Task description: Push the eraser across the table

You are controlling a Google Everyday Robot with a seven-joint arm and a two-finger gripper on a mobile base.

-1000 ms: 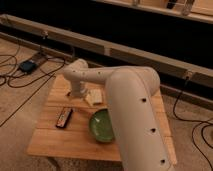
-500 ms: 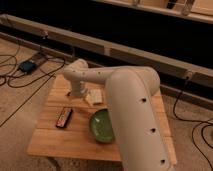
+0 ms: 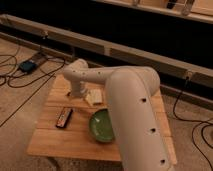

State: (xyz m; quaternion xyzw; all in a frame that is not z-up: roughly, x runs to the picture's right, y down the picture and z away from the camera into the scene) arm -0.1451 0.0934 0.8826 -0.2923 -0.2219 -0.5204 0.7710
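One green bowl [image 3: 102,126] beside eraser [image 3: 64,117], gripper [image 3: 77,93] behind, beside pale block [image 3: 95,97]

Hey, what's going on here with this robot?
A robot arm reaches over the table, its gripper down near the far side, beside a beige block. The eraser lies apart from it, closer to the camera, next to a green bowl. The gripper is not touching the eraser yet.

Light wooden plank surface [image 3: 55,142] bears flat dark oblong eraser [image 3: 64,117] left of round green bowl [image 3: 102,125]; small pale block [image 3: 95,97] behind bowl; pincer [image 3: 77,93] just left of block.
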